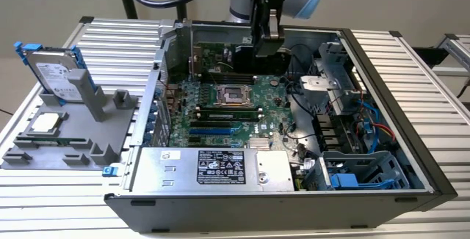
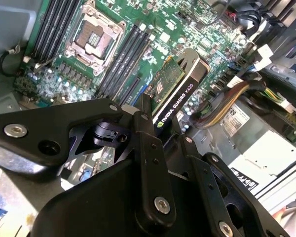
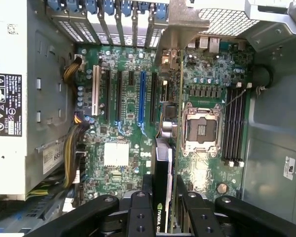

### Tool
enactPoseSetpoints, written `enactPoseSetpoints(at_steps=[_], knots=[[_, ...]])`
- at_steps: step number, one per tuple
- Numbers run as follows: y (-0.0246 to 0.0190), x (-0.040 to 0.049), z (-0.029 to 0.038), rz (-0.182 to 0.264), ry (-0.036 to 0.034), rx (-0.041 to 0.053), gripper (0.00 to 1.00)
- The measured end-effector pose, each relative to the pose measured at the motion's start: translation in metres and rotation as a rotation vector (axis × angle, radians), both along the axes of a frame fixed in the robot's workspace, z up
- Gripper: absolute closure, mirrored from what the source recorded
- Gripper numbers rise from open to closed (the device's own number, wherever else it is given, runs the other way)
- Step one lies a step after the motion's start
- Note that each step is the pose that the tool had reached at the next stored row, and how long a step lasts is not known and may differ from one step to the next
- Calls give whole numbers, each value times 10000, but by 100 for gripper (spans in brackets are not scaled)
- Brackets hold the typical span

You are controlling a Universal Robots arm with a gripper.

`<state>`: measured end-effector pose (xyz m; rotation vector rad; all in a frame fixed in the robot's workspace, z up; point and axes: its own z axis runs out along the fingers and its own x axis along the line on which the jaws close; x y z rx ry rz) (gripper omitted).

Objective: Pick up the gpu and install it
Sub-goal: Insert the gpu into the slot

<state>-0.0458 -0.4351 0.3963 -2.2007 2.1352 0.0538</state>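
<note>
Gripper state: the gripper (image 3: 165,198) has its jaws closed on the gpu (image 3: 163,158), one black finger (image 3: 140,202) on each face of the card.
Gpu position: clamped between the jaws and reaching beyond the fingertips into the open computer case (image 1: 411,112). It hangs edge-down over the motherboard (image 3: 118,123). Contact with a slot cannot be determined.
Gpu appearance: a slim rectangular card. In the second wrist view it shows a green circuit board on one face and a black cooler with white lettering on the other.
Gpu end fitting: the silver end bracket (image 3: 175,29) sits at the card's far end from the jaws.
Below the jaws: the blue expansion slot (image 3: 142,98) lies to one side of the card, and the CPU socket (image 3: 200,128) lies to the other.
Beyond the socket: the memory slots (image 3: 234,128) run parallel to the card.
Far from the jaws: the power supply (image 1: 213,167) occupies the case corner. Outside the case, a hard drive (image 1: 55,74) in a blue frame stands on a grey fixture (image 1: 74,140).
</note>
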Motion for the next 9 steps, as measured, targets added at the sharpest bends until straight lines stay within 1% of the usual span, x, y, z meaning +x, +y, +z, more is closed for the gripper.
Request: enactPoseSetpoints(at_steps=[9], knots=[[6,-2,-39,1,-4,0,100]])
